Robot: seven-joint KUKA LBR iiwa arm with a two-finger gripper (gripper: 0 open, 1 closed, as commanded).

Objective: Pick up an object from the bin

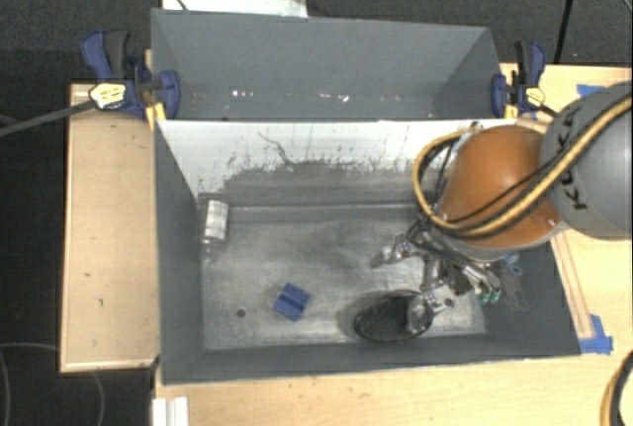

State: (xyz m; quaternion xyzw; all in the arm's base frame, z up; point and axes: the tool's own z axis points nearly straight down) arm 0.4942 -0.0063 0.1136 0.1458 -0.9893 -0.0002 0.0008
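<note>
Gripper (423, 307) is hanging over black oval object (381, 322), front-right of bin (326, 246).
Pick not yet made; jaw opening cannot be told.

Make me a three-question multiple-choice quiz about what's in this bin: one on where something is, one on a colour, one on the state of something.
1. Where on the bin floor is the blue block? A front, left of middle; B against the far wall; C under the arm.
2. What colour is the oval thing by the gripper? A red; B black; C white.
3. The pale cylinder is: A resting alone, far left; B stacked on the block; C hanging in the air.
Answers: 1 A, it sits near the front edge; 2 B, plainly black; 3 A, well apart from block and gripper.
</note>
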